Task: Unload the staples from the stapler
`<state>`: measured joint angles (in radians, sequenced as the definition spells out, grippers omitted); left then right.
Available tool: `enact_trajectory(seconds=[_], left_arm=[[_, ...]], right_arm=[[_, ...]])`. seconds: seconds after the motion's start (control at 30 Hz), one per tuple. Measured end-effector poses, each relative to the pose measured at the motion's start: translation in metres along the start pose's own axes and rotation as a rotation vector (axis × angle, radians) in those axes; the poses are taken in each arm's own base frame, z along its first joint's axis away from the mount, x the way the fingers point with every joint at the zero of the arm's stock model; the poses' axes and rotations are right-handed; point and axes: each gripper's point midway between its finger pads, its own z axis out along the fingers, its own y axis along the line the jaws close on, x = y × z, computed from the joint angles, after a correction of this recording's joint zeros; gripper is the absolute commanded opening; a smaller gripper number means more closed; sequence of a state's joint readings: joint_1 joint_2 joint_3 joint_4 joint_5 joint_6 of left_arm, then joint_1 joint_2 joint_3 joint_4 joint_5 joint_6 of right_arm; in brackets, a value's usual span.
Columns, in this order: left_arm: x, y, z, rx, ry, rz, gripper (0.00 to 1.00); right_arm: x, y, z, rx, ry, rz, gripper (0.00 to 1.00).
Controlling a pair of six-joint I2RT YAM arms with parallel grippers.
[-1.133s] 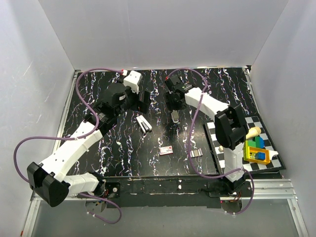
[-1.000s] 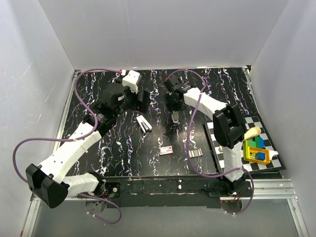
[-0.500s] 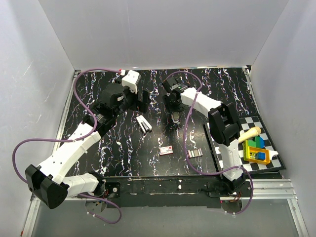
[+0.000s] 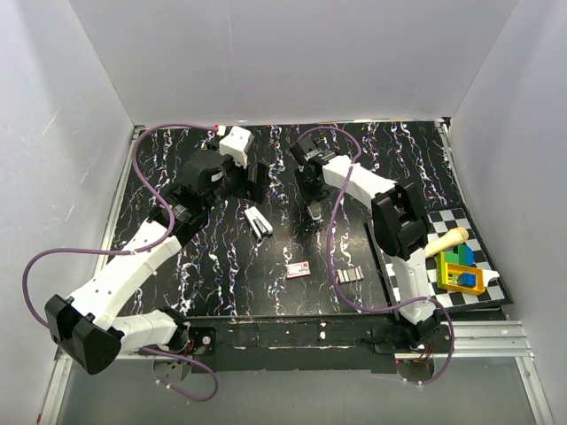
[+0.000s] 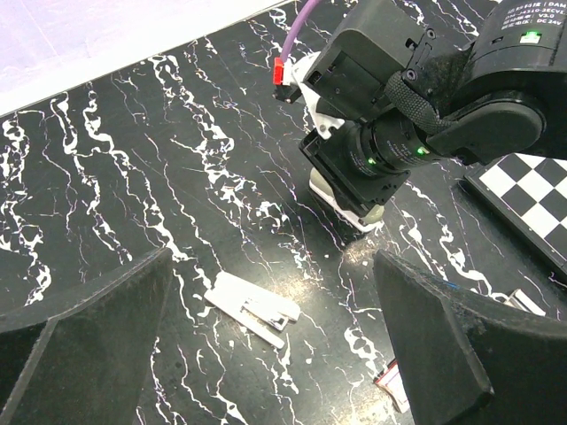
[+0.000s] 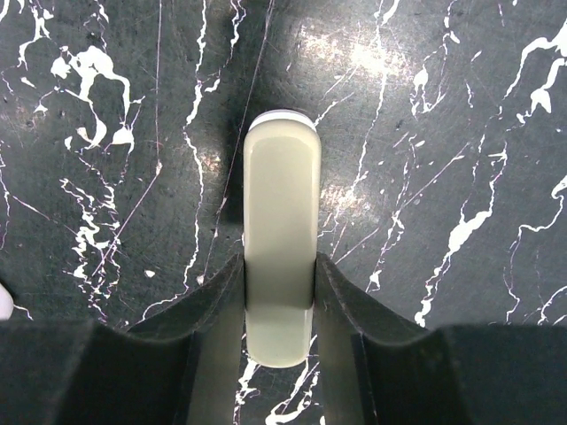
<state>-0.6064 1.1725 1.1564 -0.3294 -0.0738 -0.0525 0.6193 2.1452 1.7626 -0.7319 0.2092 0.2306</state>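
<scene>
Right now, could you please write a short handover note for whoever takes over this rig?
Right gripper: closed on the beige stapler, which rests on the table.
Left gripper: open, empty, hovering to its left.
A second, white stapler lies on the table near the left gripper.
Done: stapler gripped. To do: open it and remove the staples.

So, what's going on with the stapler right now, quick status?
Right gripper shut on the stapler, which lies on the table. Left gripper open, hovering, empty. A second, white stapler lies apart, not in the way.
</scene>
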Motion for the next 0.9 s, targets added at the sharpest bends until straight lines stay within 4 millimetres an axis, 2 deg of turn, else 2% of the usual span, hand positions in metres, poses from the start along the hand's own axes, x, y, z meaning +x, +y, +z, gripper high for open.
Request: enact_trajectory(seconds=[0.33,0.43,0.7,0.8,0.9], left_arm=[[0.0,0.001,0.0,-0.012,-0.001,0.002,0.98],[-0.001,0.001,-0.001,-0.014,-0.003,0.004,0.98],[-0.012,-0.004,-0.013,0.024,-0.042,0.02,0.98],[-0.019,-0.016,-0.021,0.098,-0.066,0.041,0.98],[-0.026,-0.029,-0.032,0.179,-0.094,0.065,0.98]], right_arm=[[0.004,-0.007,-0.006,0.021,0.018,-0.055,0.13],[0.001,-0.008,-0.02,0.006,0.005,-0.09,0.15],[-0.022,0.007,-0.085,-0.155,-0.143,-0.238,0.18],[-0.023,0.015,-0.09,-0.198,-0.163,-0.328,0.19],[-0.017,0.027,-0.089,-0.231,-0.16,-0.45,0.19]])
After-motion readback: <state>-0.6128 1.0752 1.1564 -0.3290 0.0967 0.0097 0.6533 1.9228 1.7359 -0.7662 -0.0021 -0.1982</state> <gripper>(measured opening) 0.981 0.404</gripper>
